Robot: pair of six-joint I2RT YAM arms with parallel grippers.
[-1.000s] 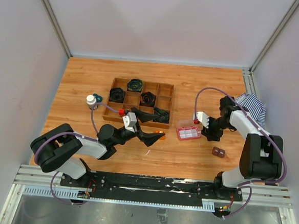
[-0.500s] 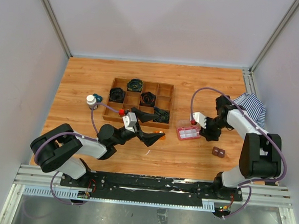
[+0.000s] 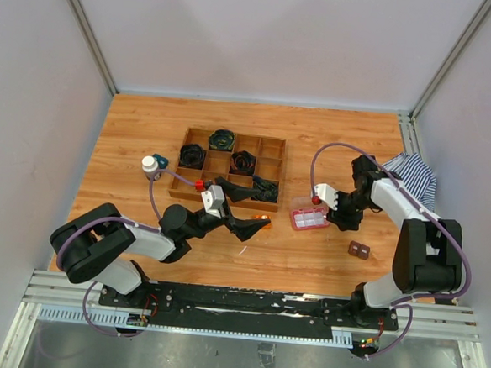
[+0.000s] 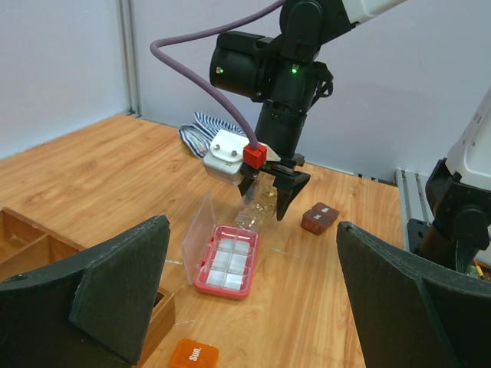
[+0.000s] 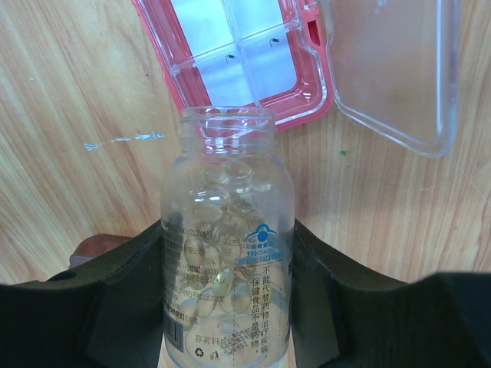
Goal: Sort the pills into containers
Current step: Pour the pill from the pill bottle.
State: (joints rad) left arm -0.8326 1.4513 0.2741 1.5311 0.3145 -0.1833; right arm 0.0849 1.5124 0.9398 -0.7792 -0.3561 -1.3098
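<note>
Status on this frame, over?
Left claw open, empty, by the wooden tray. Right claw shut on uncapped clear bottle, mouth tipped toward open pink box. The box is between them.

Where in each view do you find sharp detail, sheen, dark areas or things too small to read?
Right wrist view: the clear bottle is sharp, its label print visible; the lid of the pink box shows a pale sheen; the jaws are near-black. Left wrist view: its own jaws loom dark in both lower corners. Top view: the table is evenly lit, shadows faint, the bottle tiny.
</note>
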